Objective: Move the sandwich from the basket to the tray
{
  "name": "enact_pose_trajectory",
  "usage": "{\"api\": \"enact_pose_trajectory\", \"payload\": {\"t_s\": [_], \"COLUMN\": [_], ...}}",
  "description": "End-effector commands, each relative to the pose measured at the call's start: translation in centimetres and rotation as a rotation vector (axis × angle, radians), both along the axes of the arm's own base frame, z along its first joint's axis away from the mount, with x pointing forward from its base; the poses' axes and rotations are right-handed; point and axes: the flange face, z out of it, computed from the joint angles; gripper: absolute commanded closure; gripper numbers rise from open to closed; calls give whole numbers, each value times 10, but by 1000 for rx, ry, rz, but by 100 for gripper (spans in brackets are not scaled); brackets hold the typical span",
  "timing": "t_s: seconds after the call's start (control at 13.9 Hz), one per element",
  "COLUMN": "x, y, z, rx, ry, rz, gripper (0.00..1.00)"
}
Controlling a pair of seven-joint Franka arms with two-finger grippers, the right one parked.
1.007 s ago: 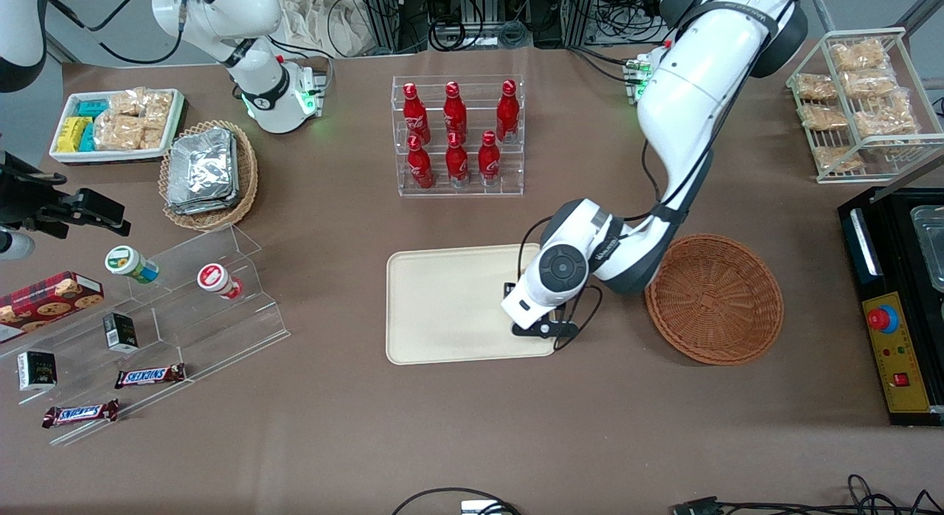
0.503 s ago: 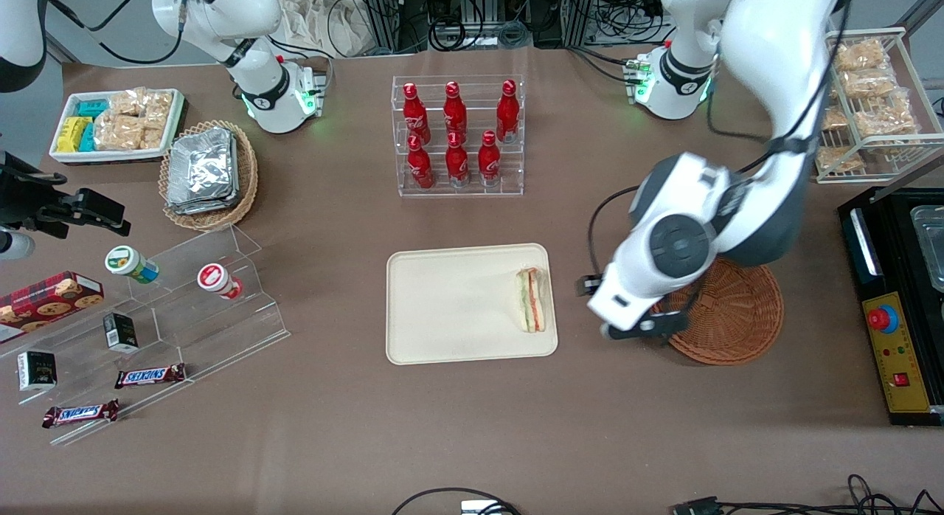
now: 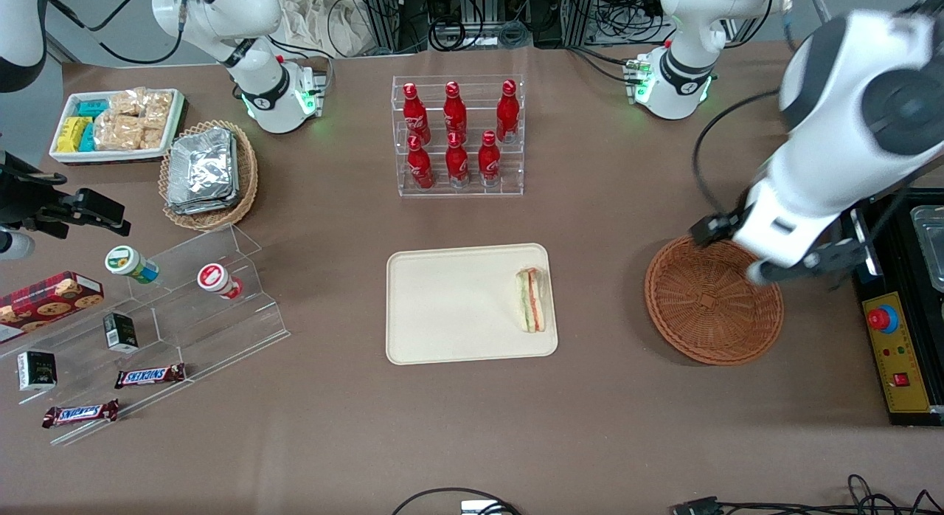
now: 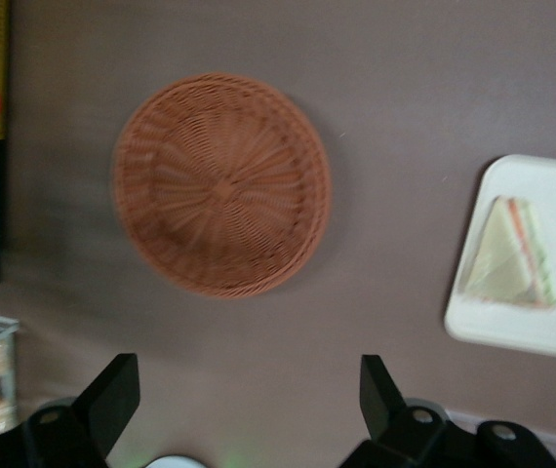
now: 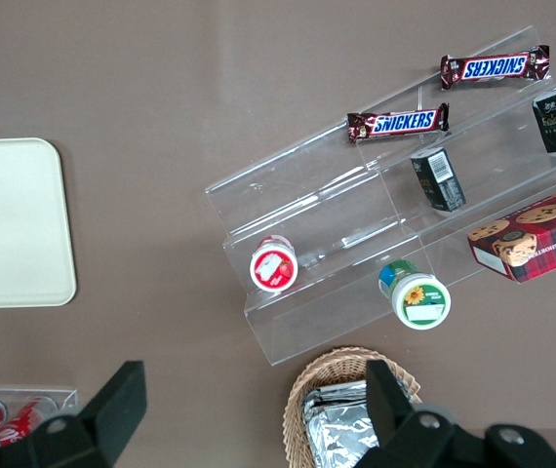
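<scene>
The round reddish-brown woven wicker basket [image 3: 713, 299] showed a radial weave, the flat cream-beige rectangular tray [image 3: 450, 305] was plain, the pale triangular sandwich [image 3: 532, 299] bore orange-red and green stripes, and the black-fingered gripper [image 4: 244, 398] hung above brown tabletop [image 3: 472, 426].

Front camera looks down over whole table [image 3: 472, 426]; left wrist camera faces down high above basket [image 4: 221, 183], gripper [image 4: 249, 409] open; both share tray [image 3: 450, 308].

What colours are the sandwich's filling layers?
Orange-red and green, between pale bread of the wrapped triangular sandwich; largest in the left wrist view.
</scene>
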Motion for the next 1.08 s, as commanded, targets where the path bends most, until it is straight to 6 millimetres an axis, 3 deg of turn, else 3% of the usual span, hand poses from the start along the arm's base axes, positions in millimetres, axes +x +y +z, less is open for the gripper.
{"api": "enact_pose_trajectory", "payload": {"t_s": [0.0, 0.14, 0.5, 1.01], "x": [-20, -25, -29, -40], "y": [33, 51, 53, 57], "z": [18, 20, 11, 18], "rx": [17, 3, 10, 12], "ry": [42, 85, 132, 129], "rz": [-35, -61, -75, -81], "gripper": [0, 0, 0, 0]}}
